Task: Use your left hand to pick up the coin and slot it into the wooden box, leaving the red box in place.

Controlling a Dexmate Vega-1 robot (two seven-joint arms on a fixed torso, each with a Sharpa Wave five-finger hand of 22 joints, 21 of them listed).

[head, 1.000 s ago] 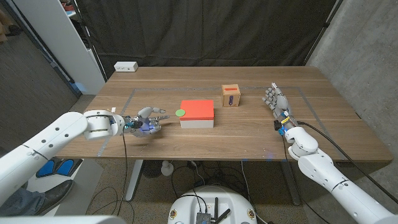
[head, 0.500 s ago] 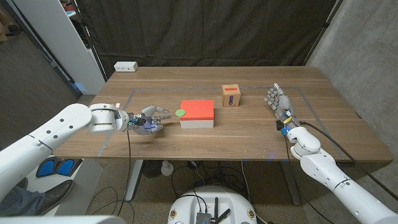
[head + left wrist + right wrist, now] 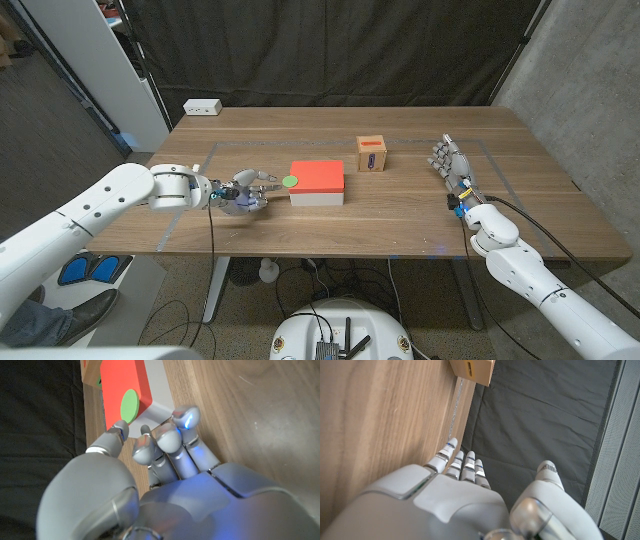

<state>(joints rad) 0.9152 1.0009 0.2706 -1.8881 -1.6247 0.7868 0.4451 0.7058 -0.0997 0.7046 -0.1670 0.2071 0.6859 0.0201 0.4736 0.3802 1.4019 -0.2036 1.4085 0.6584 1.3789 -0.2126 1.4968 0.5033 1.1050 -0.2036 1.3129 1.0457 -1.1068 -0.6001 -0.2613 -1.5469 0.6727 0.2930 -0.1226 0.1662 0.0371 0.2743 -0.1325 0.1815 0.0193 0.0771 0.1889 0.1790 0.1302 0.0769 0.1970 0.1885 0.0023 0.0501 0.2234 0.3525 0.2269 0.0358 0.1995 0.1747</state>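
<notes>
One green coin (image 3: 290,181) sitting on the red box's (image 3: 318,179) left edge; left hand (image 3: 243,193) just beside, fingers apart, holding nothing. Risk: shoving the red box while pinching (coin thin, flat). Right hand (image 3: 447,160) idle, empty.

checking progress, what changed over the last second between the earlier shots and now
The left hand moved toward the red box, its fingers now close to the green coin on the box's corner, holding nothing yet. Coin, red box, wooden box and right hand stayed put.
</notes>
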